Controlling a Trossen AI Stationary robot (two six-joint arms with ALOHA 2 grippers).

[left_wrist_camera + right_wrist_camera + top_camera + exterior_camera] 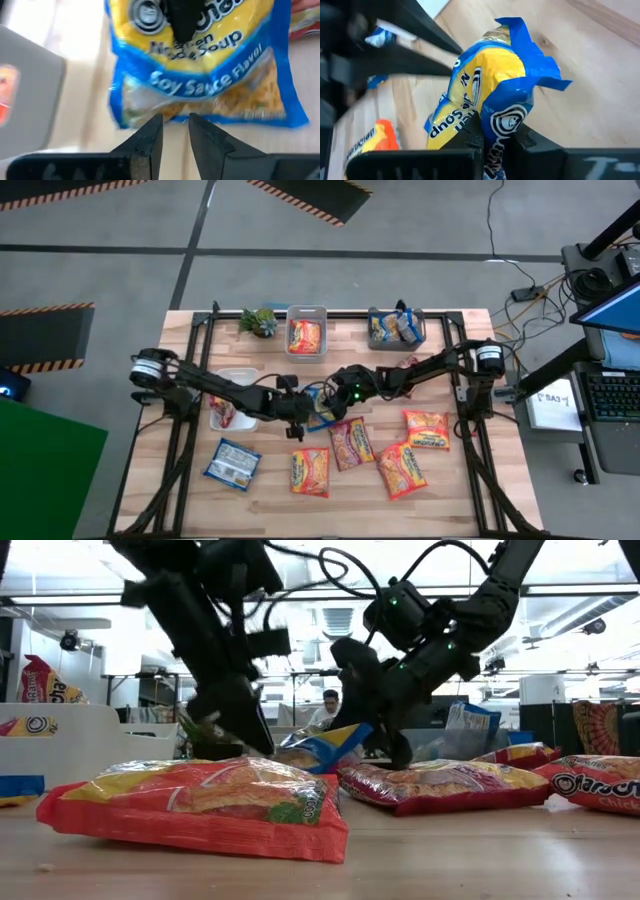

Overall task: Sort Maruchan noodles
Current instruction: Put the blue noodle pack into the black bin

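Two hands meet mid-counter (440,500): right hand (492,142) clenched on blue packet (485,95) end, likely handover; left hand (175,127) at packet edge, fingers nearly closed, grasping nothing.

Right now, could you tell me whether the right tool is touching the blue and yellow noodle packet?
Touching: in the right wrist view the right tool is shut on the blue and yellow packet, crumpling it between the fingers.

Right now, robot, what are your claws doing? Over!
Right gripper shut on blue packet, mid-table. Left gripper at the packet's other end, jaws slightly apart, holding nothing. Left arm crowds the packet; red packets lie below.
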